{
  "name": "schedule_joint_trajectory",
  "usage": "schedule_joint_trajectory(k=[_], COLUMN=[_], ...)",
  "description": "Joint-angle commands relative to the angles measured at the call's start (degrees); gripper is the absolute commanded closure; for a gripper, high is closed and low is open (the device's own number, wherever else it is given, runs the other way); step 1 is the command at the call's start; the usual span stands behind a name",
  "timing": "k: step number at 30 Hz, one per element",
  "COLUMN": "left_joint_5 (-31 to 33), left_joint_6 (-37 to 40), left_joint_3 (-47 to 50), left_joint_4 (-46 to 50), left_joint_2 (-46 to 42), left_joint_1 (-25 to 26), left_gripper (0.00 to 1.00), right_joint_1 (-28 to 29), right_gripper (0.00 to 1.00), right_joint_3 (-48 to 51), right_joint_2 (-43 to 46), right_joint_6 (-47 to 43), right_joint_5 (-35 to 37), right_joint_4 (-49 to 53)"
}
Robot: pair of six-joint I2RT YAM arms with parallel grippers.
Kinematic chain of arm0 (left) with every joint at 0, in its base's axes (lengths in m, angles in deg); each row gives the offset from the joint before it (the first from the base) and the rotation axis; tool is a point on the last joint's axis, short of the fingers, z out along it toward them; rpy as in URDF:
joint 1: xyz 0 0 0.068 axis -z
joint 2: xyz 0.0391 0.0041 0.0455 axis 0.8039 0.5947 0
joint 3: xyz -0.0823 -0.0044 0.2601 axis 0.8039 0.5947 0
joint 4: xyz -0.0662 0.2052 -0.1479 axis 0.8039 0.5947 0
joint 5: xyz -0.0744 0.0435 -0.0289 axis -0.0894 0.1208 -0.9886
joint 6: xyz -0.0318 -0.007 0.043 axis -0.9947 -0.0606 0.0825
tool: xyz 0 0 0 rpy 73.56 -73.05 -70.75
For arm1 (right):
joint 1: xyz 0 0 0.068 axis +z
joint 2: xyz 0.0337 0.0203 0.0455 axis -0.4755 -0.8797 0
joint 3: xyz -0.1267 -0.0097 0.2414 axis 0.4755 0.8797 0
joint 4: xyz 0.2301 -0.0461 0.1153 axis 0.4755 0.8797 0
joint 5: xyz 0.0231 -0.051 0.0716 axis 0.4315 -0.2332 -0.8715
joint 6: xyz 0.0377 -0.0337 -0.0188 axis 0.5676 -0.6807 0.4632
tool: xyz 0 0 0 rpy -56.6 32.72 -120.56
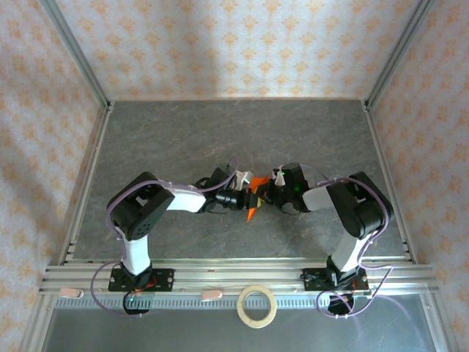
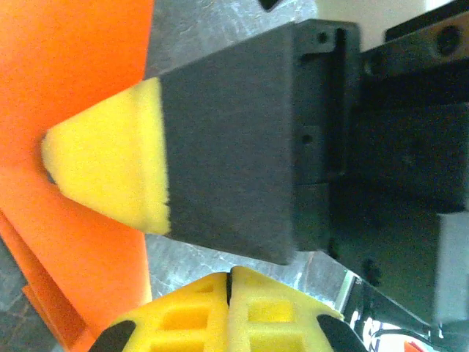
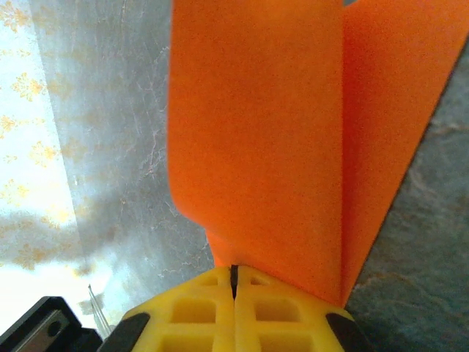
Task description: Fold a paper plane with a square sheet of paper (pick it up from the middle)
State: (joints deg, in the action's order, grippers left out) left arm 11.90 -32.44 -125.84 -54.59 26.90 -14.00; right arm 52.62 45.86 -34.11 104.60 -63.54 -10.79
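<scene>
Right hand (image 3: 234,282) is clamped on the orange paper plane (image 3: 256,132) mid-table (image 1: 183,139), left hand (image 2: 229,293) pinched together right beside it (can't tell if on paper), so I'd press that crease evenly, no tugging.

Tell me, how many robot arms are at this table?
2. The left arm stands near left, the right arm near right; both reach to the orange paper mid-table.

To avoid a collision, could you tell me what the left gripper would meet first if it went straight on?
Most likely the right gripper's dark finger, close ahead of the left gripper; depth is unclear.
</scene>
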Motion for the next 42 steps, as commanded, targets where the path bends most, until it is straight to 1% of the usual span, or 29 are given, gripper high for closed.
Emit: schedule_joint_trajectory(k=[1, 6, 10, 13, 19, 28, 34, 35, 38, 42], left_joint_5=[-1.1, -1.1, 0.6, 1.0, 4.4, 5.3, 6.1, 6.5, 8.6, 9.4], left_joint_6=[1.5, 1.6, 3.1, 3.3, 5.6, 7.9, 10.3, 12.0, 12.2, 10.9], left_joint_3=[-0.5, 1.7, 3.5, 5.2, 6.7, 10.4, 12.0, 12.1, 12.1, 11.7], left_joint_4=[1.3, 0.7, 3.0, 3.1, 7.9, 10.6, 15.5, 16.2, 17.4, 13.6], left_joint_2=[2.0, 2.2, 2.2, 2.0, 0.4, -4.4, -7.4, -7.9, -10.9, -16.5], left_joint_1=[1.0, 2.1, 2.8, 3.1, 4.5, 6.3, 7.7, 7.8, 7.9, 7.6], left_gripper=[1.00, 1.00, 1.00, 1.00, 1.00, 0.97, 0.98, 0.99, 1.00, 1.00], right_joint_1=[0.1, 0.1, 0.0, 0.0, 0.1, 0.1, 0.1, 0.1, 0.1, 0.1], right_gripper=[1.00, 1.00, 1.00, 1.00, 1.00, 1.00, 1.00, 1.00, 1.00, 1.00], right_joint_3=[1.5, 1.6, 1.7, 1.6, 1.5, 1.9, 1.9, 1.9, 1.8, 1.9], right_joint_2=[-2.9, -2.9, -3.0, -3.0, -3.1, -3.0, -2.4, -2.5, -2.6, -2.3], right_joint_6=[-2.1, -2.2, -2.2, -2.2, -2.1, -2.2, -2.2, -2.1, -2.0, -1.7], right_joint_5=[10.2, 10.5, 10.5, 10.6, 10.8, 11.0, 11.1, 11.0, 10.9, 10.7], right_joint_4=[8.8, 8.9, 9.0, 9.2, 9.4, 9.5, 9.6, 9.5, 9.4, 9.2])
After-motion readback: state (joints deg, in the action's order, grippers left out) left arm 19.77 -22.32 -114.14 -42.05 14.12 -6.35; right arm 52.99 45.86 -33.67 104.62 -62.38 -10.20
